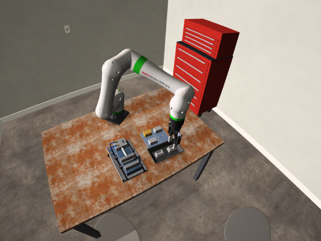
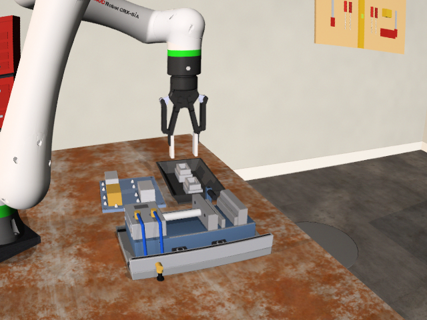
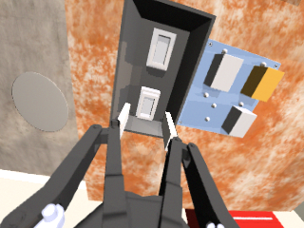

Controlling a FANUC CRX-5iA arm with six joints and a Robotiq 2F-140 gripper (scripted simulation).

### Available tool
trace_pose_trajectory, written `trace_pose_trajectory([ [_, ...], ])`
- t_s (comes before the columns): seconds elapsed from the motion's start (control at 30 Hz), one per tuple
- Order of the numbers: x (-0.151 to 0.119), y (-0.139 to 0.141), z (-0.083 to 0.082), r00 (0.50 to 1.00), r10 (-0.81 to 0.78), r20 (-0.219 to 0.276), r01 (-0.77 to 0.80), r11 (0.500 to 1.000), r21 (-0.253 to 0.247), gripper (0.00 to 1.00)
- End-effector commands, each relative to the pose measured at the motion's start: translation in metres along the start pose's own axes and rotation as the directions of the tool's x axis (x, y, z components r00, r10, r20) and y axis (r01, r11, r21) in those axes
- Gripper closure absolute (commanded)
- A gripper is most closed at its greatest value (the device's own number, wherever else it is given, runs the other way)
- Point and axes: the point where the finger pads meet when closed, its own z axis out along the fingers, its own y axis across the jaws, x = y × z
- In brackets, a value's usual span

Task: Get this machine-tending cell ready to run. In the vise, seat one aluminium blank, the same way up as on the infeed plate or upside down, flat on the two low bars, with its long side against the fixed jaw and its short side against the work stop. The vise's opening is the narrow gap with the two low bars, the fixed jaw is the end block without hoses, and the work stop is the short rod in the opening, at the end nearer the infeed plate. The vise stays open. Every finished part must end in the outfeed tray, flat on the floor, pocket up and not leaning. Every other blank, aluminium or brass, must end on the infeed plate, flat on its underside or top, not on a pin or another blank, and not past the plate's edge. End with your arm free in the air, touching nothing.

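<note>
Bench (image 2: pixel 86 293): rust-mottled top carrying everything, seen near to far in the exterior view.
Vise (image 2: pixel 193 237): nearest, on a grey base; hose block (image 2: pixel 145 215) at its left end, a pale rod (image 2: pixel 181 214) running right from it to the moving block, then the fixed jaw (image 2: pixel 232 207) at the right end. No blank sits in the gap between those two blocks.
Plate (image 2: pixel 157 196): blue, just behind the vise's left end, studded with small pins.
Brass blank (image 2: pixel 113 196): flat on the plate's left side.
Grey blanks: one (image 2: pixel 145 190) on the plate's right side, another (image 2: pixel 111 177) at the far left corner, just behind the brass blank.
Tray (image 2: pixel 207 175): dark, right of the plate and behind the vise, running away from the camera.
Parts: two finished parts in the tray, one (image 2: pixel 193 185) nearer and one (image 2: pixel 181 169) farther, both flat with pocket up; in the wrist view the pockets show clearly (image 3: pixel 147 102) (image 3: pixel 161 47).
Jaws (image 2: pixel 182 146): pointing straight down, above the tray's far end and clear of it, partly open with the white pads parallel and nothing between them.
Arm (image 2: pixel 31 103): white, arching over from its base (image 2: pixel 24 243) at the left.
Chest (image 1: pixel 207 65): red, beyond the bench by the wall.
</note>
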Motion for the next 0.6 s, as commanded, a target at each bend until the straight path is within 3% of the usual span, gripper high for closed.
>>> trace_pose_trajectory([
  [0.0, 0.000, 0.000, -0.020, 1.000, 0.000, 0.000, 0.000, 1.000, 0.000, 0.60],
  [0.07, 0.000, 0.000, -0.032, 1.000, 0.000, 0.000, 0.000, 1.000, 0.000, 0.60],
  [0.13, 0.000, 0.000, -0.032, 1.000, 0.000, 0.000, 0.000, 1.000, 0.000, 0.60],
  [0.37, 0.000, 0.000, -0.072, 1.000, 0.000, 0.000, 0.000, 1.000, 0.000, 0.60],
  [0.57, 0.000, 0.000, -0.095, 1.000, 0.000, 0.000, 0.000, 1.000, 0.000, 0.60],
])
